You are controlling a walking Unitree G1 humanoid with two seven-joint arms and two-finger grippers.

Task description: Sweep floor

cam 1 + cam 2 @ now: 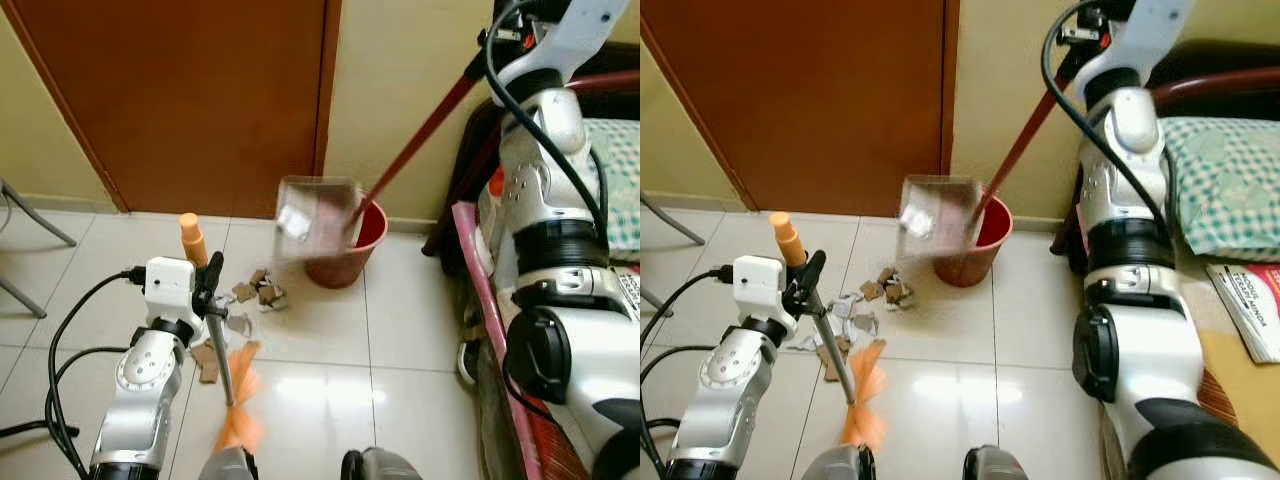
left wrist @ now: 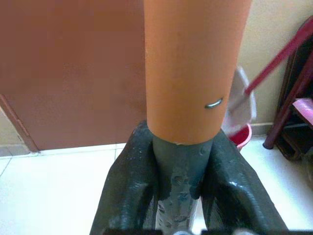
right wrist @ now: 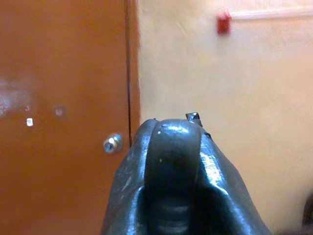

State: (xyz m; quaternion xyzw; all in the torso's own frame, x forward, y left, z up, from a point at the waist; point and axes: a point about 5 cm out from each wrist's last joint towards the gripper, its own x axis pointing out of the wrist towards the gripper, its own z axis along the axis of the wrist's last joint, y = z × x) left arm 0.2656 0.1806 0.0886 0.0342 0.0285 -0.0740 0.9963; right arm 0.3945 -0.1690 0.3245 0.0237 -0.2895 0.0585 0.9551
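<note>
The left gripper (image 2: pixel 178 161) has its jaws closed on the broom (image 1: pixel 222 350), gripping the grey shaft just below the orange handle cap; the orange bristles rest on the floor (image 1: pixel 320 390) near the robot's feet. The right gripper (image 1: pixel 495 35) is raised and clamps the red pole of the dustpan (image 1: pixel 315 220), which hangs tilted over the red bucket (image 1: pixel 350 255). Paper and cardboard scraps (image 1: pixel 250 300) lie between broom and bucket. The broom looks light and stiff, its shaft smooth; a mid-shaft hold should give control. The scraps should slide easily on tile.
</note>
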